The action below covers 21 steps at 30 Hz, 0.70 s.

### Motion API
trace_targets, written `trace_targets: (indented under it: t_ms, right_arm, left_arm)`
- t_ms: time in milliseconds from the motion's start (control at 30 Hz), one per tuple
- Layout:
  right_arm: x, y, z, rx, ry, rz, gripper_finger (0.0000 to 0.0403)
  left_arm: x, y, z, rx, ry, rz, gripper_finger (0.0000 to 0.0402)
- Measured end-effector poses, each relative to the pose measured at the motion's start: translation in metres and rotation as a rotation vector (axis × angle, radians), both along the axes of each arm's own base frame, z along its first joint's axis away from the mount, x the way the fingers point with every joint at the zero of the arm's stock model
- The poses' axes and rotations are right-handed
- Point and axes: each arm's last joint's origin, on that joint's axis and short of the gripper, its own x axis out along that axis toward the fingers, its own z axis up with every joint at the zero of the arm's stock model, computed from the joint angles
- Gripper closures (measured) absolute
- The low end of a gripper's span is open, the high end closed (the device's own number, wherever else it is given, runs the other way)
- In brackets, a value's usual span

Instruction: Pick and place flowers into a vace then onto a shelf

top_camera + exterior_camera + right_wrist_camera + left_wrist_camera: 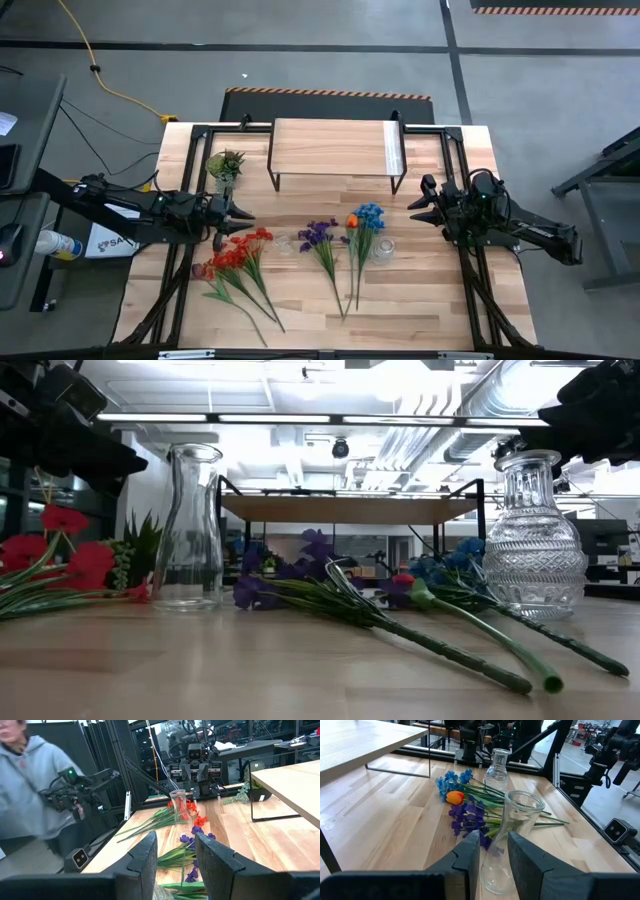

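Lay loose on the tabletop (420, 300): flowers (325, 244). Hovered left beside red blooms: left end effector (240, 222), narrowly parted, empty. Waited right: right end effector (420, 205), likewise empty.

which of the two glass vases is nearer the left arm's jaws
The plain smooth vase, standing between the red flowers and purple flowers. The ribbed cut-glass vase stands beyond the blue flowers.
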Motion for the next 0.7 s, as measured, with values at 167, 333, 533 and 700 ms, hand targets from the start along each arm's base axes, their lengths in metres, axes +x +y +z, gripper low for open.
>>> trace_targets:
  t_ms: [167, 333, 533, 700]
  right_arm:
    - [0.000, 0.000, 0.000, 0.000, 0.000, 0.000, 0.0279]
    - [0.000, 0.000, 0.000, 0.000, 0.000, 0.001, 0.0279]
    - [0.000, 0.000, 0.000, 0.000, 0.000, 0.000, 0.0279]
    - [0.000, 0.000, 0.000, 0.000, 0.000, 0.001, 0.0279]
  left_arm:
    - [0.001, 0.000, 0.005, -0.013, -0.064, 0.018, 0.0266]
    - [0.001, -0.001, 0.021, -0.106, -0.221, -0.012, 0.0266]
    - [-0.001, 0.000, 0.035, -0.271, -0.350, -0.017, 0.0266]
    - [-0.001, 0.000, 0.036, -0.278, -0.364, -0.015, 0.0266]
